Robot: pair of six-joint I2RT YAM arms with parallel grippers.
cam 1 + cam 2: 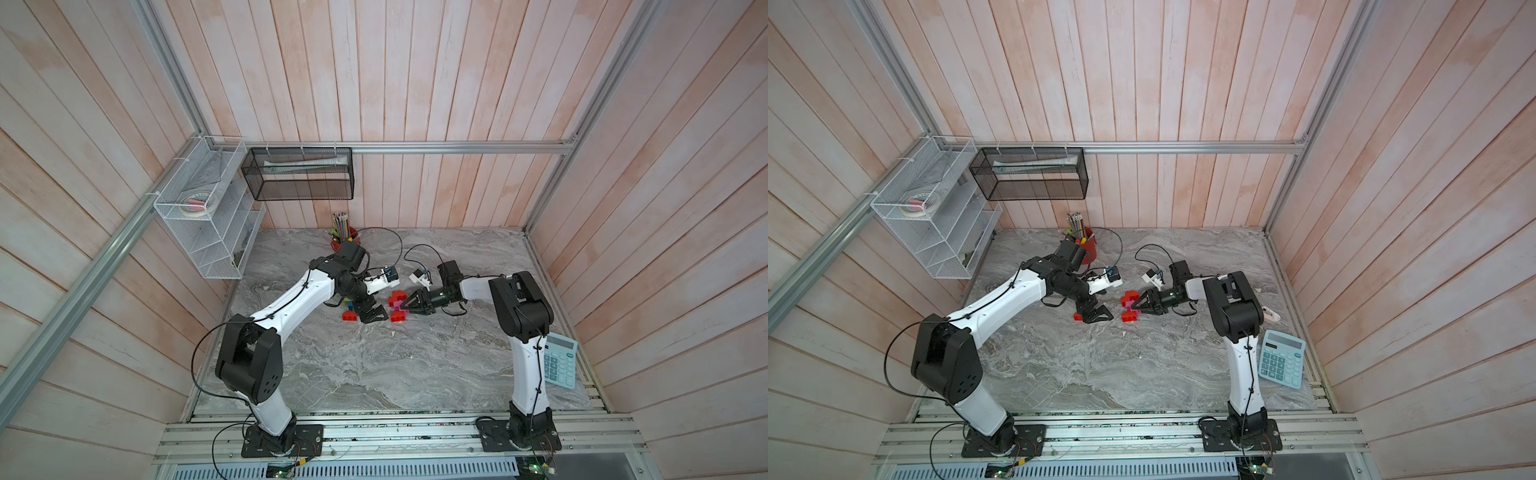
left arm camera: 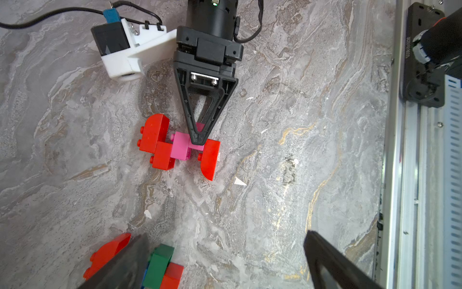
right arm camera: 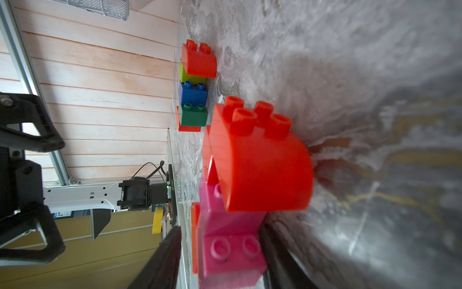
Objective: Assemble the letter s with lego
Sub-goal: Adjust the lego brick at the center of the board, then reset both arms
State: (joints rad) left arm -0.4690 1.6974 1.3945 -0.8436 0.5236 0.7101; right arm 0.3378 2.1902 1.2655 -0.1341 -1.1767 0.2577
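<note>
A partly built lego piece lies mid-table in both top views: pink bricks [image 1: 400, 308] [image 1: 1128, 308] join red curved bricks [image 2: 153, 132] [image 2: 210, 160]. My right gripper [image 1: 402, 306] [image 2: 198, 141] [image 3: 221, 260] has a pink brick [image 3: 230, 247] between its fingers. One finger stands a little off the brick, so the jaws are slightly open. My left gripper [image 1: 376, 313] [image 2: 225, 235] is wide open over bare table. By one of its fingers sit a dark green brick [image 2: 160, 262] and red bricks [image 2: 110, 252]. A joined stack of red, lime, blue [image 3: 192, 93] and green bricks lies further off.
A red pencil cup [image 1: 347, 239] stands at the back behind my left arm. A calculator [image 1: 1281, 359] lies at the right edge by my right arm's base. A white wire rack [image 1: 208, 208] and a black mesh shelf [image 1: 299, 174] hang on the walls.
</note>
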